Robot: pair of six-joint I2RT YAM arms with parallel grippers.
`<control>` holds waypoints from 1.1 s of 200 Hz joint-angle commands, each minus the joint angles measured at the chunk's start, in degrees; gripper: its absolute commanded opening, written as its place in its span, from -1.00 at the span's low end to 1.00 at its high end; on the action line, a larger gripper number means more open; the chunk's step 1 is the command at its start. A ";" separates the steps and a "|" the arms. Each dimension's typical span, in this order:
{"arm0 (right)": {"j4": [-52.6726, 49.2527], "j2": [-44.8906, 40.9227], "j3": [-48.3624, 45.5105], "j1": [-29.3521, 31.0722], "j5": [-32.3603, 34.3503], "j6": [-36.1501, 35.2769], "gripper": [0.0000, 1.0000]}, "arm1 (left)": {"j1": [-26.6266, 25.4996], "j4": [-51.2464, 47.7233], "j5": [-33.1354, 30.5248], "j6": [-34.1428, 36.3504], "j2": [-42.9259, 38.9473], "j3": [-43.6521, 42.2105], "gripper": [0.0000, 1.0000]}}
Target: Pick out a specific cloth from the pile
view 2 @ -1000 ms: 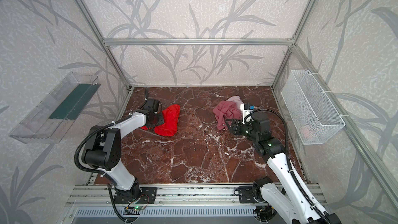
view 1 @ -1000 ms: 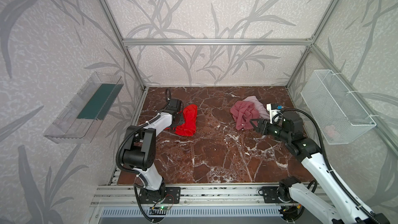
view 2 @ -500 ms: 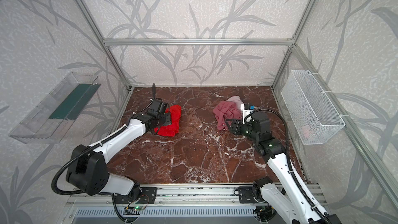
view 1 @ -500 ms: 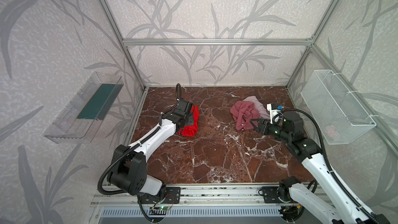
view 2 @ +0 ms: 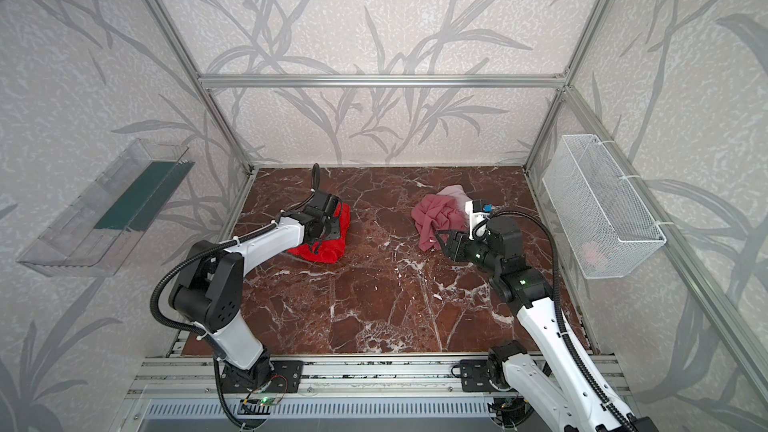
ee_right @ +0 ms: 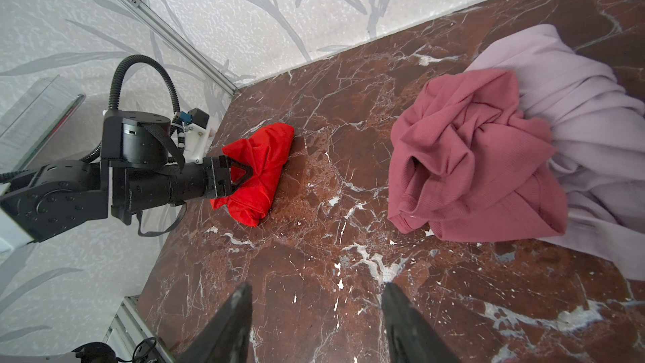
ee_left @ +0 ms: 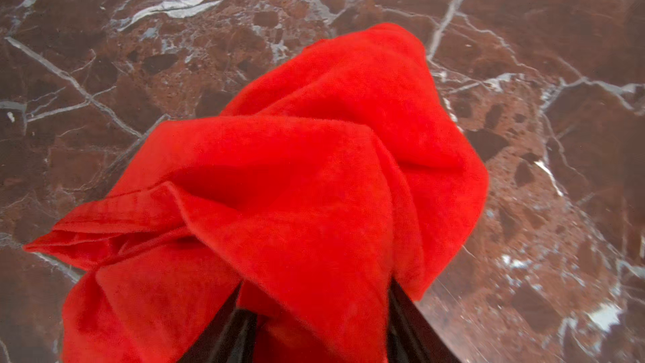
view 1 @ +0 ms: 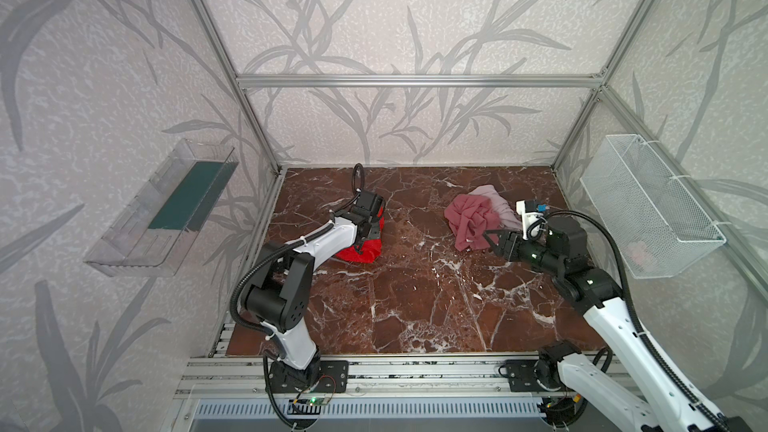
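the red cloth point(ee_left: 279, 186) lies crumpled on the marble tabletop point(view 1: 415, 305), right at the tips of the left pincer point(ee_right: 240, 173). its folds are heaped between and over the fingers point(ee_left: 230, 330). the left pincer stands spread, and no fold looks pinched. the right pincer point(ee_right: 314, 323) is spread too and empty, high over bare marble. the pile point(ee_right: 488, 162) sits just ahead of its tips, well apart from the left pincer, with a dusty rose cloth point(view 1: 467, 220) nearer and a pale pink cloth point(view 1: 496, 203) behind it.

the red cloth looks thin, light and limp, likely to slide on polished stone and slip from a shallow nip. the thick bunched ridge between the left fingers seems a safer hold than a single hem.

the marble is glossy, dark red-brown with white veins. a clear shelf point(view 1: 162, 209) hangs on the wall outward of the left pincer, and a wire basket point(view 1: 648, 209) outward of the right. leaf-patterned walls close in the cell.
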 commanded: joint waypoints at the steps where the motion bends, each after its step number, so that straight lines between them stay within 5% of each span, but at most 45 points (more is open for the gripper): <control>1: -0.29 0.57 0.25 -0.17 1.54 -0.63 0.19 | 4.78 3.79 1.79 -0.96 0.74 0.03 0.08; 73: 1.90 3.65 -0.28 -0.15 1.90 0.43 0.19 | 16.15 4.31 5.01 1.43 3.51 3.95 0.08; 151: 0.55 4.02 2.82 -2.49 2.83 -4.50 0.19 | 14.25 2.23 9.11 2.96 -14.68 -0.85 0.19; 175: 1.65 3.46 2.00 -5.05 5.60 -8.83 0.21 | 12.10 3.63 8.84 4.55 -22.62 -5.20 0.42; 189: 3.21 3.43 0.46 -5.70 10.83 -12.63 0.23 | 11.40 6.84 6.19 5.62 -26.21 -9.74 0.92; 220: 17.59 5.33 -9.39 -6.33 24.54 -21.29 0.26 | 11.35 14.76 1.44 9.31 -30.58 -19.32 0.97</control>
